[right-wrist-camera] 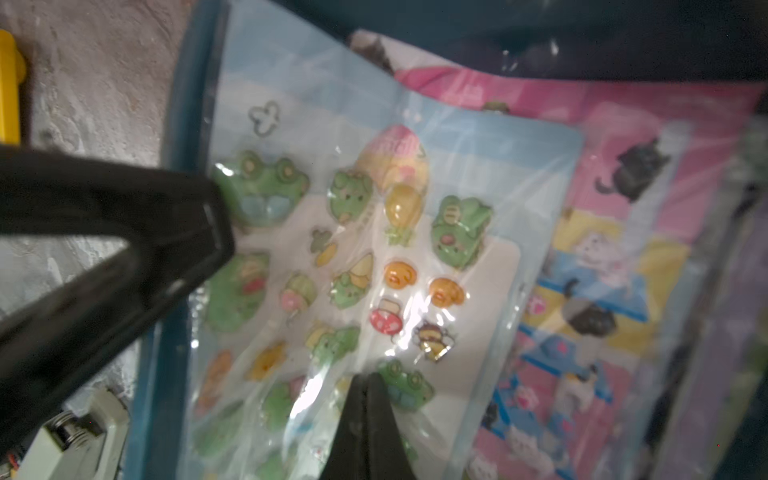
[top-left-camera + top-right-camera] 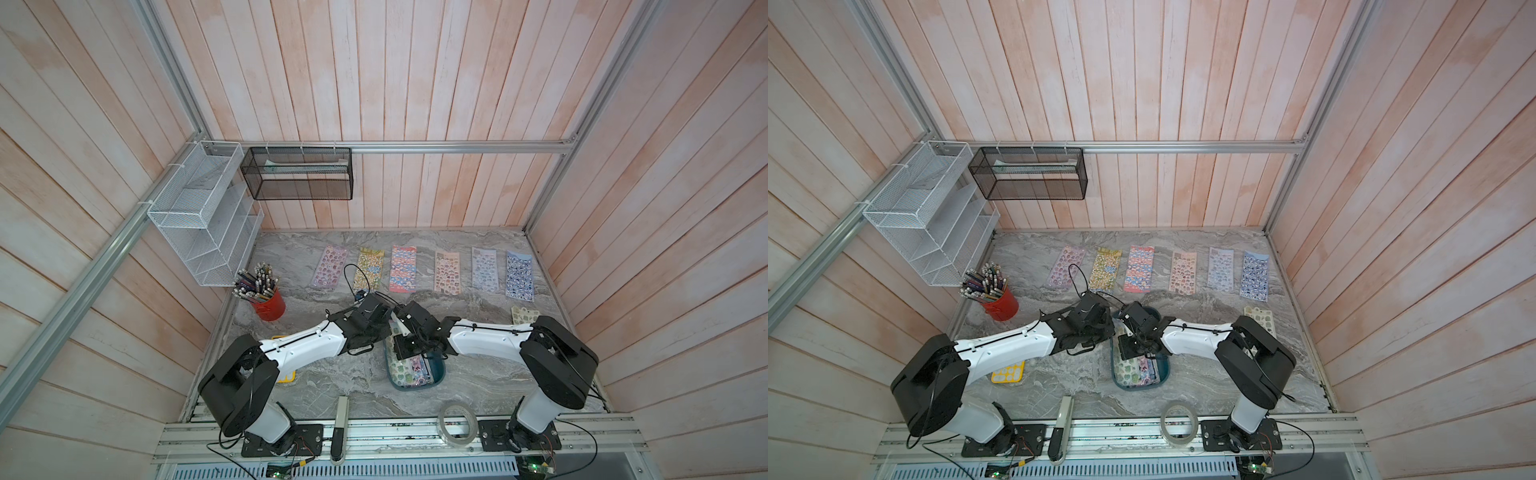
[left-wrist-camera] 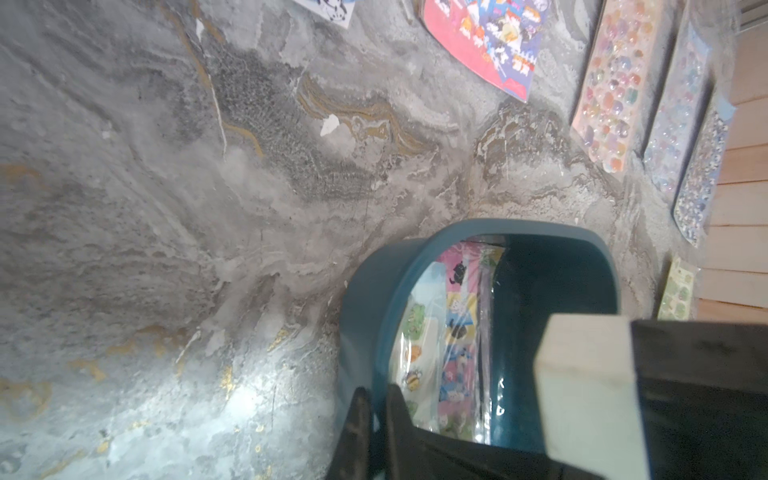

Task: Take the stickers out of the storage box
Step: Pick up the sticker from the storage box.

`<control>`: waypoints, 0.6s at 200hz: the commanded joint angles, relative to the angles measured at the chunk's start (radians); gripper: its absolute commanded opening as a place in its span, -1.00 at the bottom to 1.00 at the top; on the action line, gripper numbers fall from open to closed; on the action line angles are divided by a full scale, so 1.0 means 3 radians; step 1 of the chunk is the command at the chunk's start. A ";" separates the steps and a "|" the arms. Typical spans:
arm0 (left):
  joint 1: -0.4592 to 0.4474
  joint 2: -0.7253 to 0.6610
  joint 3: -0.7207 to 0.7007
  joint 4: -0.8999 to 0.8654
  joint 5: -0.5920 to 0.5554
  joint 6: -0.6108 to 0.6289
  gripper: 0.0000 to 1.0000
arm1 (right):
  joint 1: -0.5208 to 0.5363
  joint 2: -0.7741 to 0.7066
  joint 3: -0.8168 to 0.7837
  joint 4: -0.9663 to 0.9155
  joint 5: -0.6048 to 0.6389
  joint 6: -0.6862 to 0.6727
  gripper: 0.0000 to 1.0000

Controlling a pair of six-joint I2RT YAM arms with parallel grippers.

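Finding: a robotics test cell, not a lived-in room. Evidence: aluminium frame rails point(image 2: 415, 147) edge the plank-clad walls point(image 2: 415, 83). The arm bases point(image 2: 282, 444) are bolted to a slotted rail point(image 2: 395, 436), with a bare circuit board point(image 2: 275, 472) alongside. The surface point(image 2: 332, 390) is marble-patterned. A white wire rack point(image 2: 199, 216) and a black mesh basket point(image 2: 297, 172) hang well beyond the left hand point(image 3: 376, 415).

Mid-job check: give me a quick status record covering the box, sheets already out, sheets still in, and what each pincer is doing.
box: teal storage box on the table, under both pincers
sheets out: row of six sheets along the far side; seventh sheet apart, on the robot's right
sheets in: several, frog sheet on top
left pincer: shut on the storage box's rim
right pincer: shut, tips at the frog sheet's sleeve; grip unclear
task: unfinished
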 commanded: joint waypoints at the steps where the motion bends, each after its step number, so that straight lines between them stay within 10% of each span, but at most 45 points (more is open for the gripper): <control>1: -0.0044 0.0103 0.0066 0.0025 0.0106 -0.0054 -0.84 | 0.0072 0.0317 -0.0159 0.0188 -0.0397 0.0054 -1.00; 54: -0.0030 -0.0215 0.0047 -0.0078 -0.0144 -0.0039 -0.01 | 0.0070 0.0202 -0.0472 0.0709 -0.0362 0.0257 -1.00; 120: 0.0058 -0.0253 0.0060 -0.0271 -0.0263 0.0058 0.13 | 0.0073 -0.0103 -0.0623 0.1027 -0.0177 0.0134 -1.00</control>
